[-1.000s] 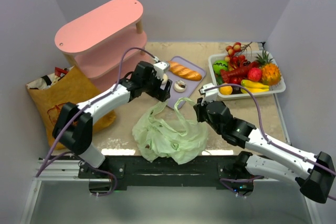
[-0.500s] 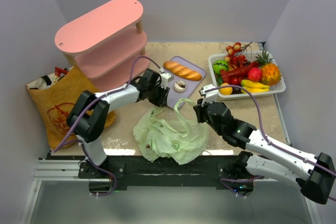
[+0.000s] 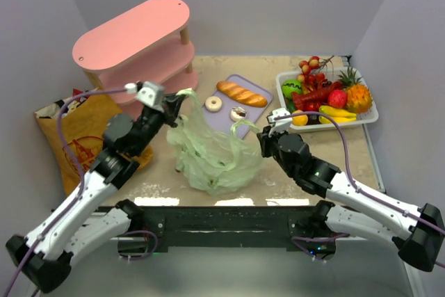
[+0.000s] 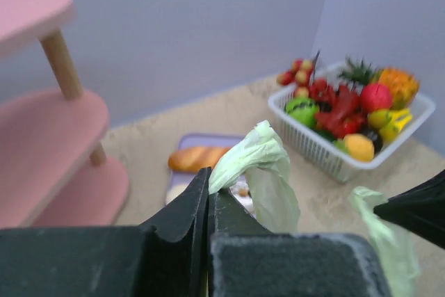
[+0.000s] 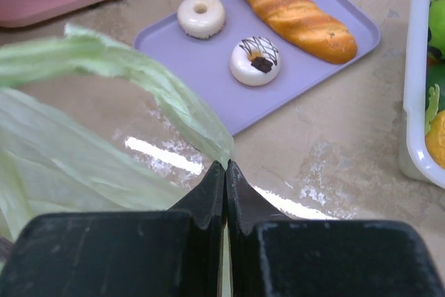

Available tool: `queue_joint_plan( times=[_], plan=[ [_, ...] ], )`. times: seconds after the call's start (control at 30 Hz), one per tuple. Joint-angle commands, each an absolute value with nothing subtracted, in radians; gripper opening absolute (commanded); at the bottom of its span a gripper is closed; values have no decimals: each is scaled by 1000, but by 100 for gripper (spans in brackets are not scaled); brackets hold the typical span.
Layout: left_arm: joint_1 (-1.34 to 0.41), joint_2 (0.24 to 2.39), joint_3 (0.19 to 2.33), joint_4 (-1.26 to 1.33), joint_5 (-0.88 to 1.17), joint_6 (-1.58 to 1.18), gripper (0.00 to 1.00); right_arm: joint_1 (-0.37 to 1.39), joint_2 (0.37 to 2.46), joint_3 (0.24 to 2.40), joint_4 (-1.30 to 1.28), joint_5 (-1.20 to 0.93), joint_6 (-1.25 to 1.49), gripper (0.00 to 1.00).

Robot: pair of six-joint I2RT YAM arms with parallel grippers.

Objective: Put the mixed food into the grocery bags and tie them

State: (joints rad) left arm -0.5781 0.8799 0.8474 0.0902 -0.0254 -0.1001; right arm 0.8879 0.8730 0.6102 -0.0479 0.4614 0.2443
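The left gripper (image 3: 175,99) is clamped on one handle of the pale-green plastic bag (image 3: 212,154), holding it up by the pink shelf (image 3: 132,29). The right gripper (image 3: 264,135) pinches the other handle low beside the purple tray (image 5: 208,53), which carries the bread loaf (image 3: 241,93).

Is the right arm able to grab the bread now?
Probably not yet. The right gripper is shut on the green bag. The bread lies uncovered on the tray just ahead, so it'd need to let go first.
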Motion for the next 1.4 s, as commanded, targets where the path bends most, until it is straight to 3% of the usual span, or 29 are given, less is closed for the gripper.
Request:
queue_joint_plan(
  times=[0.0,0.03,0.07,0.27,0.53,0.7,0.83,1.07,1.2,1.37],
  plan=[
    [-580,761,664,196,-11,-83,0,885,844,634,58,503,227,5],
    [-580,727,619,196,-5,-112,0,885,847,630,43,521,233,9],
    [-581,718,601,190,23,-127,0,885,850,630,29,543,244,23],
    [-591,732,592,80,100,-147,0,885,841,676,-129,522,299,71],
    [-592,647,586,74,57,-88,0,885,689,771,-127,269,221,92],
    [-592,589,563,112,104,-57,0,885,906,1018,-289,305,281,90],
    [-592,557,574,74,14,-19,0,827,1248,1259,-370,286,252,89],
    [-592,471,560,81,47,58,0,626,1643,1399,-291,117,279,88],
    [-591,465,557,81,54,69,0,614,1868,1553,-369,187,253,86],
    [-591,482,561,74,61,74,0,604,2005,1595,-362,239,259,88]
  ],
)
